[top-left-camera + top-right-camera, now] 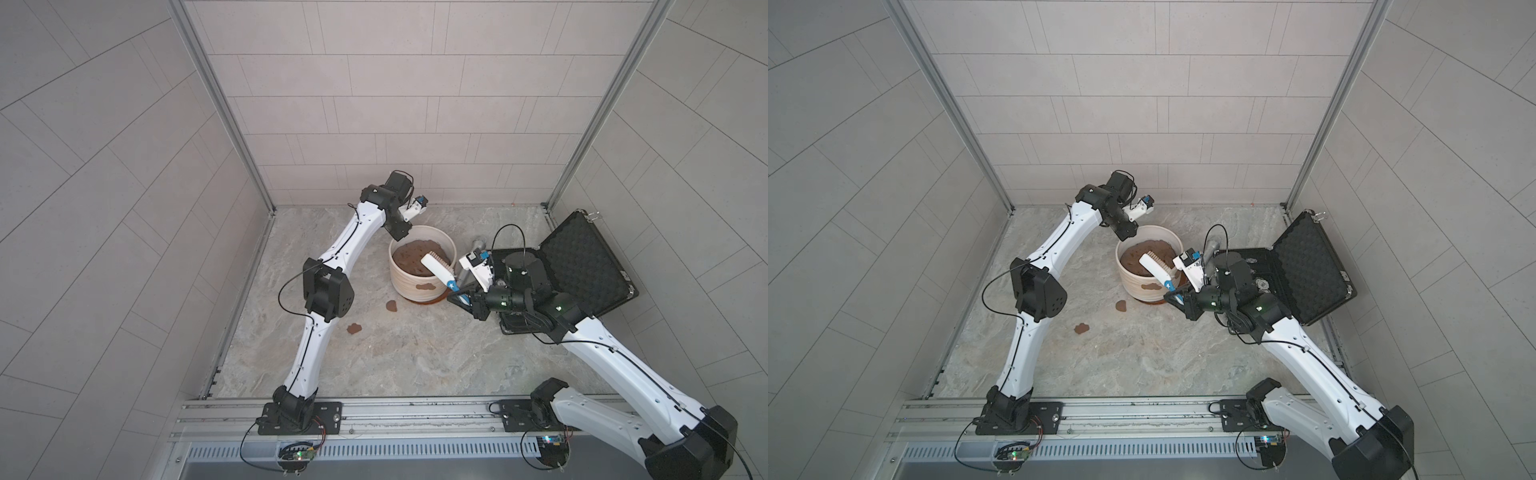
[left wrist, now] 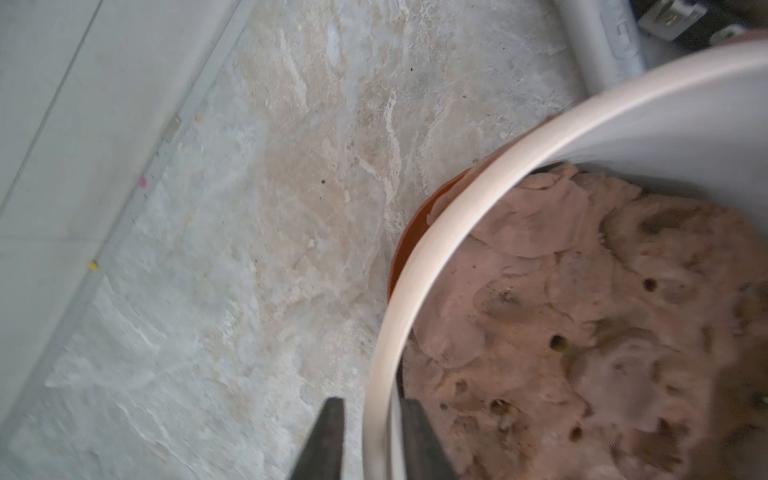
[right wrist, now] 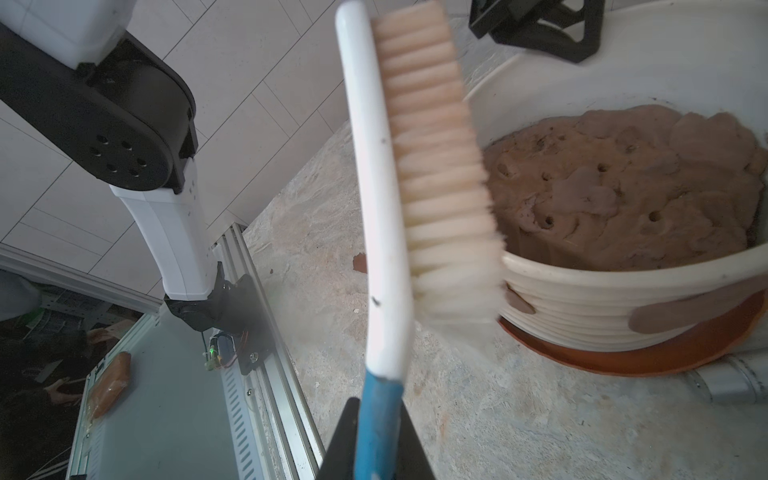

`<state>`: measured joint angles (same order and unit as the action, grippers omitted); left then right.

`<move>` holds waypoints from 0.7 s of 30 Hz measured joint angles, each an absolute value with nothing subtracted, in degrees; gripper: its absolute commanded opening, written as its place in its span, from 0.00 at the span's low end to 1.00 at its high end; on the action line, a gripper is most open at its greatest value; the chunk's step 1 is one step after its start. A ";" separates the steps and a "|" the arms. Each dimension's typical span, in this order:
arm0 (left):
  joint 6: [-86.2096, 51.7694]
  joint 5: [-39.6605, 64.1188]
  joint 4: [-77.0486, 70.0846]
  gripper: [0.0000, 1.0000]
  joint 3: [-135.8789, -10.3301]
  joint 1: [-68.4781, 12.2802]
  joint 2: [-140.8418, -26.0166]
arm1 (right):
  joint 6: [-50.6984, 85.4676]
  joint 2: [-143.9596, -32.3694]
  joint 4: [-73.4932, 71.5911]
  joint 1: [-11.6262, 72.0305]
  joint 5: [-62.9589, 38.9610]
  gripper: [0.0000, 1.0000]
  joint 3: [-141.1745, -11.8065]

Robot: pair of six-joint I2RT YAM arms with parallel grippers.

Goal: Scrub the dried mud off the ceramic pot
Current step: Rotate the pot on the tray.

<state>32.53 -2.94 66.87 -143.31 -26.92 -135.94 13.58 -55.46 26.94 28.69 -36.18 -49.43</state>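
In both top views the wide cream-white ribbed ceramic pot [image 1: 405, 284] [image 1: 1133, 286] stands mid-bench [image 1: 415, 357], with a flat reddish-brown dried mud patch [image 1: 424, 286] on its wall.

Left wrist: the left fingers [image 2: 328, 436] are spread astride the pot's rim.

Right wrist: the right fingers [image 3: 340, 449] pinch the blue handle of a white bristle brush [image 3: 374, 187], its bristles facing the pot.

Fig.: marbled stone tabletop [image 1: 415, 353] w/ objs on it.
Ctr: ceramic pot [image 1: 405, 282]; 2 dried mud patches [image 1: 391, 306] near it; open black case [image 1: 582, 266] & grey cylinder [image 1: 478, 243], robot's right.
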 measured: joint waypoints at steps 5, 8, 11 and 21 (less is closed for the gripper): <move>29.50 -2.83 65.73 1.00 -143.31 -26.61 -136.84 | 13.67 -54.59 26.35 28.88 -35.97 0.00 -47.75; 23.18 -3.01 66.74 1.00 -143.17 -25.93 -134.32 | 13.19 -53.95 25.87 28.88 -36.14 0.00 -45.87; 13.80 -3.55 69.25 0.95 -139.52 -24.40 -128.25 | 12.29 -53.91 24.69 28.91 -36.62 0.00 -43.81; -9.37 -0.51 69.89 0.80 -108.97 -24.56 -109.34 | 1.50 -56.16 21.98 29.71 -36.71 0.00 -41.10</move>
<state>-9.37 -0.51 69.89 -108.97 -24.56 -109.34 1.50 -56.16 21.98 29.71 -36.71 -41.10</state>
